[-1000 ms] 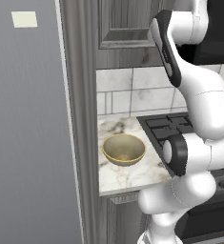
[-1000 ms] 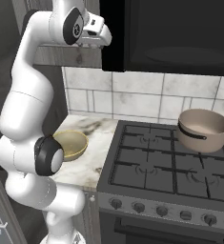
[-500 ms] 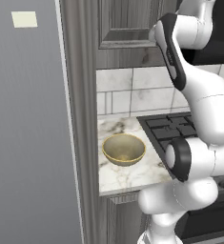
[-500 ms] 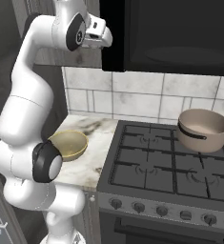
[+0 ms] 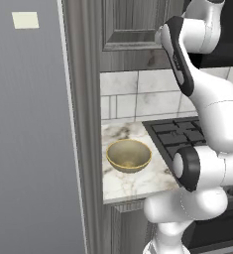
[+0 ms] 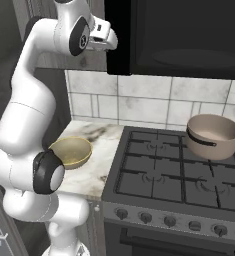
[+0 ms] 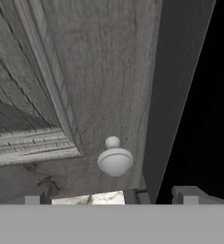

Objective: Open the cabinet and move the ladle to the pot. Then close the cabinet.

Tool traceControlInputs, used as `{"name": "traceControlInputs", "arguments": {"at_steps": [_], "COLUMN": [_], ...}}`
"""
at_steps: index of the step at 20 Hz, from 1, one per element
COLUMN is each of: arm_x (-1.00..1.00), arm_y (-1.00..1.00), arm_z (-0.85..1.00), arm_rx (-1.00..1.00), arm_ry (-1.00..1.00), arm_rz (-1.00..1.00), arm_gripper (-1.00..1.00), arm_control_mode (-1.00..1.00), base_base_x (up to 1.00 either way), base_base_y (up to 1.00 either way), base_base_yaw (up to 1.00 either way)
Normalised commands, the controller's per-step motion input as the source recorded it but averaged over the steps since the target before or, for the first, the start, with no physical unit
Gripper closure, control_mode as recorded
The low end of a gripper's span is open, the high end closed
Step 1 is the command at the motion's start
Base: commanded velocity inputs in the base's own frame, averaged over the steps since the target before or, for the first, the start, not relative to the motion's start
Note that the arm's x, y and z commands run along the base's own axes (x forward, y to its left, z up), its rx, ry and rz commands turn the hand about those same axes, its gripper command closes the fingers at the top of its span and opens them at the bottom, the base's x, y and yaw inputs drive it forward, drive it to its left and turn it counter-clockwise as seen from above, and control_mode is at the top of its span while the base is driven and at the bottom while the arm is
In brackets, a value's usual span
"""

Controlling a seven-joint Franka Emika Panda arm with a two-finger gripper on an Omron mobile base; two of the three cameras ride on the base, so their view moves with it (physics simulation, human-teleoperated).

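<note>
A yellow bowl (image 5: 129, 155) sits nearest on the marble counter (image 5: 138, 181), beside the black stove (image 6: 179, 175); farther back on the stove's right rear burner stands the brown pot (image 6: 213, 136), well apart from the bowl. Above the counter the white arm reaches up to the cabinet (image 5: 133, 30), a dark grey wood-grain wall unit whose raised-panel door is shut. In the hand view the gripper (image 7: 111, 193) has its jaws spread wide and empty, the two tips standing either side of the small round knob (image 7: 114, 158) near the door's lower corner, close to it but not touching.

The knob looks smooth, hard and rounded, so it is likely to slip unless the jaws close squarely around its narrow neck behind the head; the door itself appears stiff and should swing on hinges at the edge away from the knob rather than pull straight out.

The ladle presumably lies behind the closed door, so its position and handle direction cannot be judged. The cabinet's top is cut off in the left base view, and the hinges cannot be made out.
</note>
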Motion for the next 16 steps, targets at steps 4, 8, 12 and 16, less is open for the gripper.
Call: {"name": "traceControlInputs", "arguments": {"at_steps": [4,8,12,16], "arm_x": [0.12,0.13,0.01,0.08], "arm_y": [0.08,0.08,0.18,0.28], "arm_z": [0.0,0.01,0.07,0.07], "arm_rx": [0.0,0.0,0.01,0.01], "arm_ry": [0.0,0.02,0.05,0.05], "arm_rz": [0.0,0.0,0.0,0.0], "arm_gripper": [-1.0,-1.0,-1.0,-1.0], "arm_control_mode": [-1.0,-1.0,-1.0,-1.0], "base_base_x": [0.0,0.0,0.0,0.0], "base_base_y": [0.0,0.0,0.0,0.0], "base_base_yaw": [0.0,0.0,0.0,0.0]}}
